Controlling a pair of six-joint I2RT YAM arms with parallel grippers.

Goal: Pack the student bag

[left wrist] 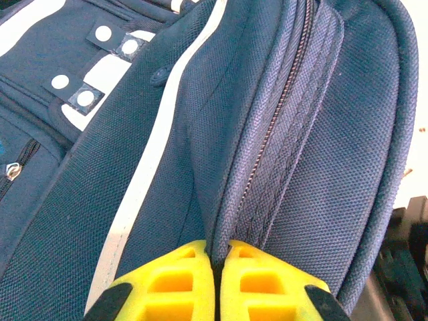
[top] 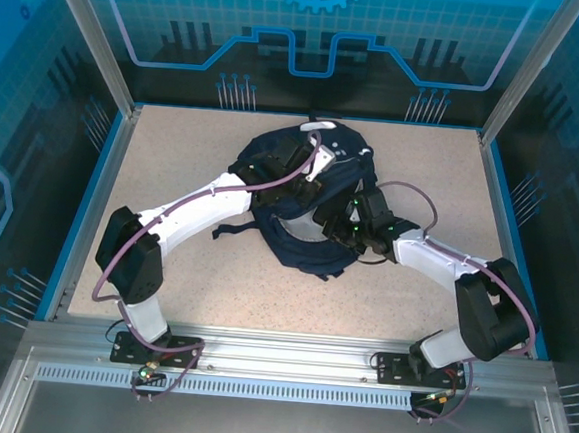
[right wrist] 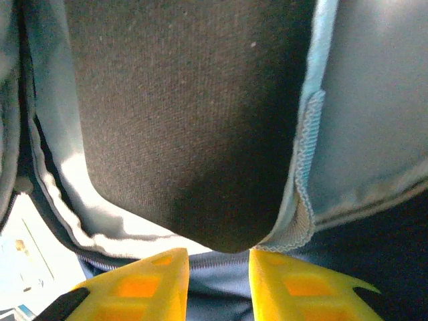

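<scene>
Padding just before right pincer

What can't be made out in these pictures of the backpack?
Top view: the left arm and right arm cover where their fingers meet the student bag.
Right wrist view: a dark panel blocks the bag's inside.
Left wrist view: the zipper runs off the top edge and under the left gripper, hiding its pull.
</scene>
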